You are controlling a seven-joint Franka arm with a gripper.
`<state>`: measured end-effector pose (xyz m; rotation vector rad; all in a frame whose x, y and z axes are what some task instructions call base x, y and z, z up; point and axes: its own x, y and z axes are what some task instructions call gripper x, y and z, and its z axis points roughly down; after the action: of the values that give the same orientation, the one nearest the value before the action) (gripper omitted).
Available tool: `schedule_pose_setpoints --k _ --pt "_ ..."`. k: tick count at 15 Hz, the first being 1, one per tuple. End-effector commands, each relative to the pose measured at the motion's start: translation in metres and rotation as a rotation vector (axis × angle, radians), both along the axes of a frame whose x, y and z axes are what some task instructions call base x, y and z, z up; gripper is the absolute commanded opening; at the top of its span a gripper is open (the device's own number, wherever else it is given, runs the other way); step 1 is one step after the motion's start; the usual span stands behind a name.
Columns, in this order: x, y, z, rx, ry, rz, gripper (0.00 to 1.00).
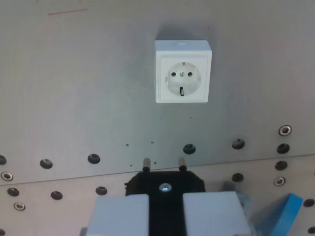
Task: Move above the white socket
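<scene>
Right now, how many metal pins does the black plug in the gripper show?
2. On the black plug, one pin stands at the wrist view's left, the other pin at its right, both pointing toward the white socket.

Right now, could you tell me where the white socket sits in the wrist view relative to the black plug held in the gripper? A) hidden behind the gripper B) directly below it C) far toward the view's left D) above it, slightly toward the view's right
D: the white socket sits higher in the picture than the black plug clamped in the gripper, slightly toward the wrist view's right.
</scene>
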<state>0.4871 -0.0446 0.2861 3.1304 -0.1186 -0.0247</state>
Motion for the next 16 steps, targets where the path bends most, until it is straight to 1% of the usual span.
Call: schedule_pose_setpoints --k 1,16 --pt "-0.004 -0.006 -0.016 -0.014 -0.098 0.02 0.0" --pt "-0.017 -0.018 -0.091 -0.032 -0.113 0.02 0.0"
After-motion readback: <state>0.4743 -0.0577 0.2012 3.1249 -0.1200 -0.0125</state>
